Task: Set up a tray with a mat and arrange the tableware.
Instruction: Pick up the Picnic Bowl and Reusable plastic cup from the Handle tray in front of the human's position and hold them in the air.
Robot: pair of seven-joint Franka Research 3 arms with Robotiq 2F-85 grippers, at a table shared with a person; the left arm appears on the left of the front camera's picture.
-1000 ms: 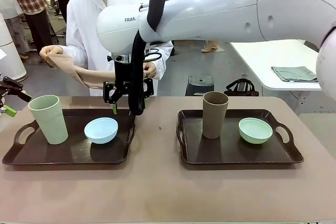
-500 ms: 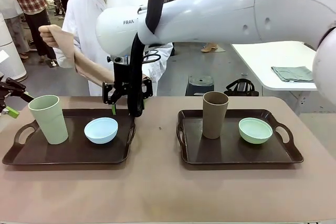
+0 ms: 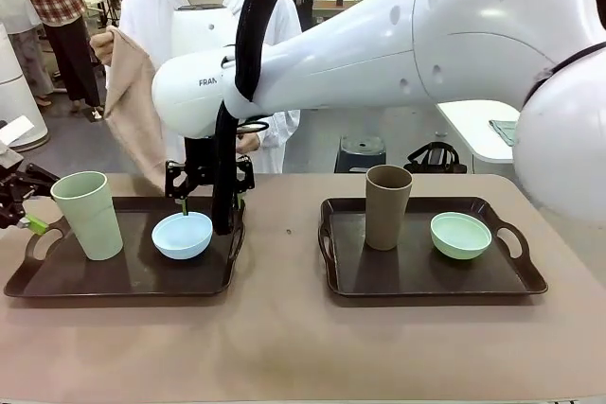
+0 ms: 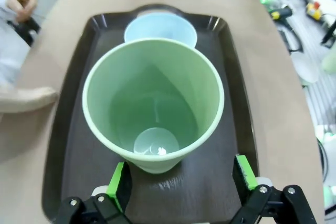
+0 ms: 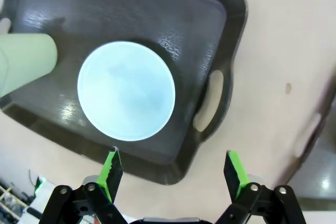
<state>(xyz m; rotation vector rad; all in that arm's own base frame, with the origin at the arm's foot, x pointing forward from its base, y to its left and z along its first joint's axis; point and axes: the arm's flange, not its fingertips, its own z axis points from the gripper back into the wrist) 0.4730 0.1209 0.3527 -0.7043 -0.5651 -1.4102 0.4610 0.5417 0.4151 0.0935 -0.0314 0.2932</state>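
1. Two dark trays lie side by side on the tabletop [image 3: 284, 347]. The left tray [image 3: 114, 292] carries the pale green cup [image 3: 87, 215] and the light blue bowl [image 3: 183, 234]. The right tray [image 3: 417, 288] carries the brown cup [image 3: 387, 205] and the pale green bowl [image 3: 461, 235].
2. All four pieces stand upright on bare tray floors, with no mat under any of them, so the mat step looks undone on both trays.
3. At the far side, a person holds up a beige cloth [image 3: 133, 120], which is probably the mat waiting to go down.
4. The right hand [image 3: 210, 203] reaches across to the left tray and hangs just above the blue bowl with its fingers apart, gripping nothing.
5. The left hand [image 4: 181, 178] hangs beside the green cup near its rim, fingers spread and not clamped on it.
6. My reading is that the task is at an early stage. The cup and bowl likely need lifting clear so the mat can be laid, and then they need arranging again. The right tray is untouched.
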